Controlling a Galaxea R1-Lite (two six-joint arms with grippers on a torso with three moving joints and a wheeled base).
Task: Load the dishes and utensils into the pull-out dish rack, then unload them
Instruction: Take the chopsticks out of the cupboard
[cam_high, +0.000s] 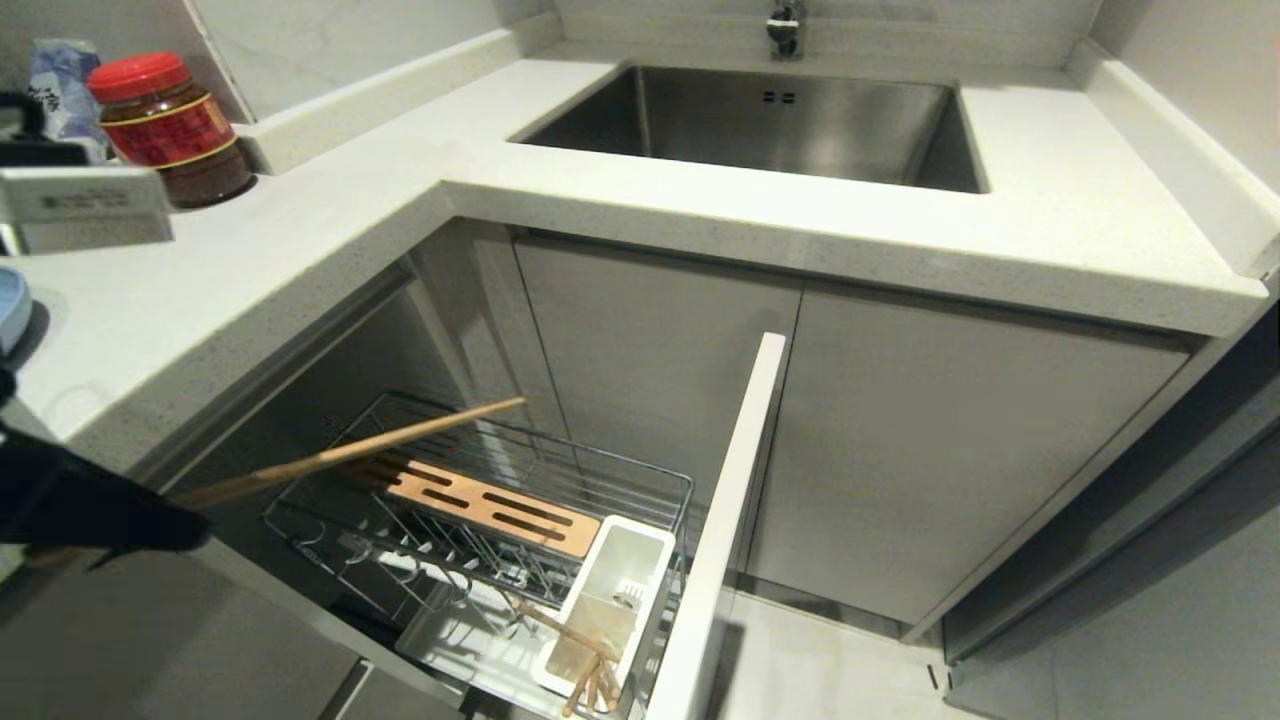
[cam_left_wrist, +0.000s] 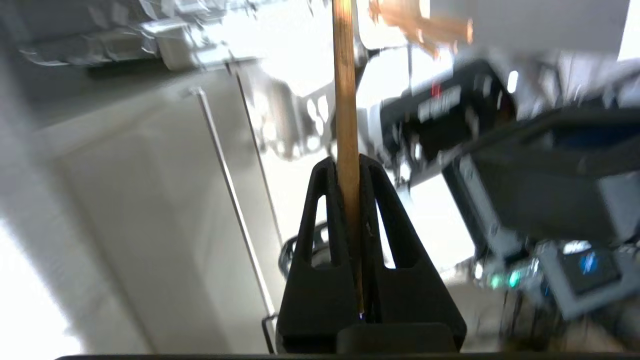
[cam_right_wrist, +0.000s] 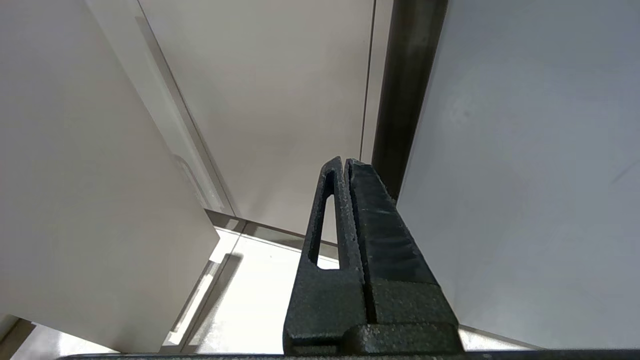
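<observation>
My left gripper (cam_high: 185, 522) sits at the far left, over the open cabinet and below the counter edge. It is shut on a thin light-wood chopstick (cam_high: 380, 445) that slants up and right over the pull-out dish rack (cam_high: 640, 480). In the left wrist view the chopstick (cam_left_wrist: 344, 75) runs straight out between the closed fingers of the gripper (cam_left_wrist: 347, 165). The rack's white utensil box (cam_high: 640, 550) holds more wooden sticks (cam_high: 590, 675). The rim of a light blue dish (cam_high: 10, 305) shows on the counter at the left edge. The spoon is out of view. My right gripper (cam_right_wrist: 345, 162) is shut and empty.
The rack's white front panel (cam_high: 725, 520) stands out from the cabinet, with an orange-brown slotted bar (cam_high: 490, 505) inside. The steel sink (cam_high: 770, 120) is set in the counter behind. A red-lidded jar (cam_high: 170, 125) stands at the back left. The right gripper hangs by grey cabinet doors (cam_right_wrist: 280, 90).
</observation>
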